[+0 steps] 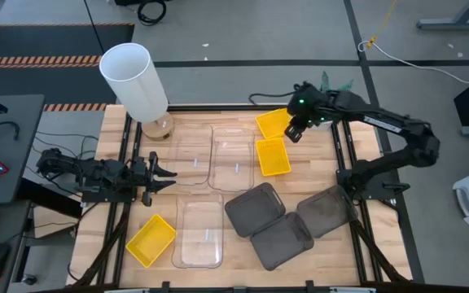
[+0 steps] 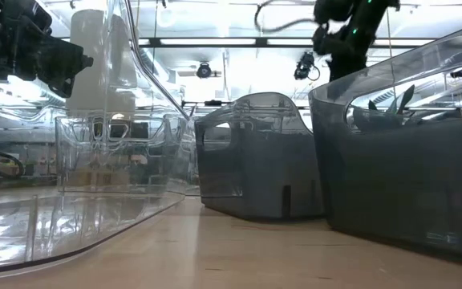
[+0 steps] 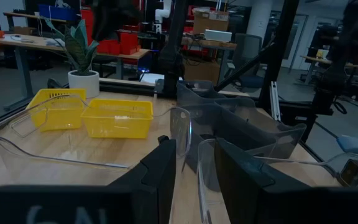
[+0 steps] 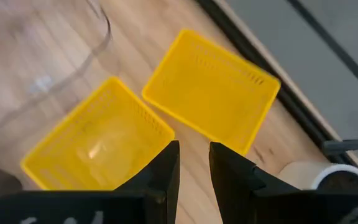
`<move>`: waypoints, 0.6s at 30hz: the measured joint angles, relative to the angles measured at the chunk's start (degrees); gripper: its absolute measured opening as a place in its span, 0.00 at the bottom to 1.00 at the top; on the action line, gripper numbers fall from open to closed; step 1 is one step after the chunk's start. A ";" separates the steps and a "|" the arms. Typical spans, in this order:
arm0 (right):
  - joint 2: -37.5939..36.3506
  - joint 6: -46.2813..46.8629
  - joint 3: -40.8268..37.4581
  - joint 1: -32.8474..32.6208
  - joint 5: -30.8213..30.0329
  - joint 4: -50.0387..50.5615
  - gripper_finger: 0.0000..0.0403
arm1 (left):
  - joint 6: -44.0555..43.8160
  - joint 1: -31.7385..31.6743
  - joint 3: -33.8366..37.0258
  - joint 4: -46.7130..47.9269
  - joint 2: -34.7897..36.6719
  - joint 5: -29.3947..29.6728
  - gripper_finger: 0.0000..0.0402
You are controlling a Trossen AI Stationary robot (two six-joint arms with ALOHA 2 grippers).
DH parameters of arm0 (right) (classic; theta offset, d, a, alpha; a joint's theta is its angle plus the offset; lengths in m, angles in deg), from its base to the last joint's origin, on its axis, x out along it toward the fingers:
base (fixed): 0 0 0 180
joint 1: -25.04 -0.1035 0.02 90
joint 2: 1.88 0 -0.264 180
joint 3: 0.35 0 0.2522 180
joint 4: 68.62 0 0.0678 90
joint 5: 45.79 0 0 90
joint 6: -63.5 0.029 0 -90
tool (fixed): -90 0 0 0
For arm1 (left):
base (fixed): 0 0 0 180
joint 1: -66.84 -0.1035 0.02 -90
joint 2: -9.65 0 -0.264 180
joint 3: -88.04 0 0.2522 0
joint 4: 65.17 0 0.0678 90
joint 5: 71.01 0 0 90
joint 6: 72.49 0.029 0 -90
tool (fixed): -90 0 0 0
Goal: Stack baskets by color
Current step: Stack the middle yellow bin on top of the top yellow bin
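While no basket yet sits inside another of its colour, the sorting appears barely begun. The bench [image 1: 332, 138] carries everything loose. Largest are the clear baskets: two [image 1: 218, 155] side by side between the two tools, and one [image 1: 199, 233] nearer the front edge, just ahead of the left tool [image 1: 163, 172]. Next, three dark grey baskets [image 1: 279, 220] cluster below the right arm, overlapping at the edges in the overhead view; whether they are touching or nested I cannot tell. Smallest are three yellow baskets: two [image 4: 154, 118] lie corner to corner directly beneath the right tool [image 4: 193, 163], and the third [image 1: 151, 240] lies well apart, at the front near the left tool.

The right tool hangs above the yellow pair with its fingers a narrow gap apart, holding nothing. The left tool hangs still above the bench's left side, fingers slightly apart with a clear basket's rim showing in the gap; whether it is clamped I cannot tell.

Judgement: all three colours remain to be stacked.
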 joint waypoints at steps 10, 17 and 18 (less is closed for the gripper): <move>12.03 -7.12 0.00 1.79 2.72 1.34 0.28 | 0.00 0.01 0.02 0.00 0.00 0.00 0.29; 16.26 -8.24 -0.02 0.00 5.00 7.89 0.30 | -0.01 0.00 0.02 0.01 -0.01 0.00 0.29; 16.37 -8.11 -0.04 -0.67 5.94 8.93 0.30 | -0.02 0.01 0.01 0.00 0.00 0.00 0.29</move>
